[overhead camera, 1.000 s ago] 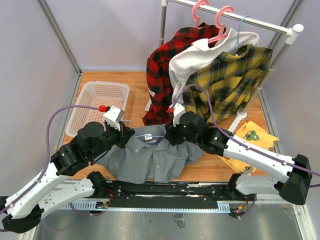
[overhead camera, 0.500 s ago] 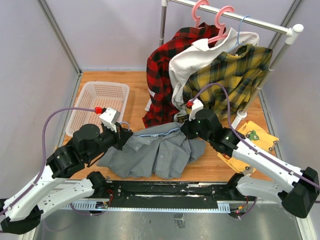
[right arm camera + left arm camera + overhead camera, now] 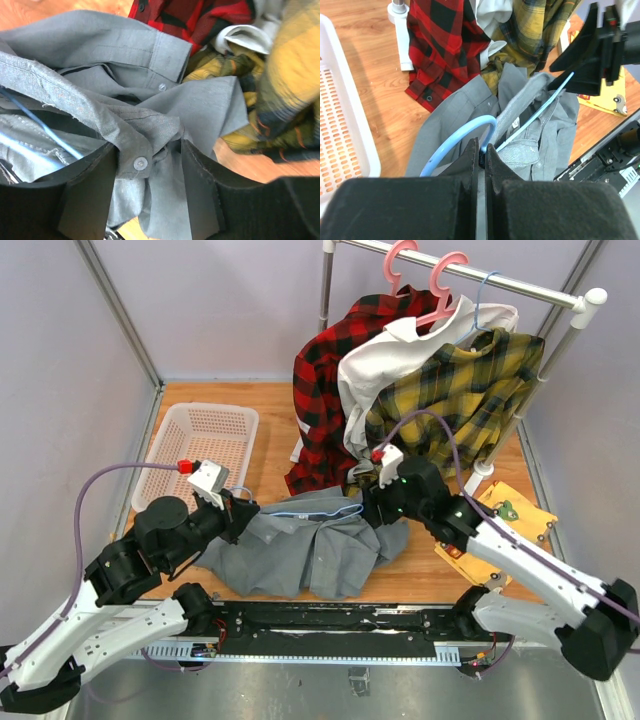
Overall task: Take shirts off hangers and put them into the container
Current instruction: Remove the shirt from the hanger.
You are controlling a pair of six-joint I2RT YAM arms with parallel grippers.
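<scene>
Crosswise, blue hanger (image 3: 310,512) (hook leftward) spans grey shirt (image 3: 290,562).

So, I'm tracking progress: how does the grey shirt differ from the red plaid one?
The grey shirt lies crumpled on the table; the red shirt hangs from the rail. Grey is plain, red checked. Grey has a thin blue hanger, red a thick pink one. Both are outside the basket.

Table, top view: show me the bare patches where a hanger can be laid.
Bare wood between the basket and the red plaid shirt, and in front between the grey shirt and the yellow cloth. Crowded: the middle, where the left gripper pinches the light-blue hanger, and under the rail.
</scene>
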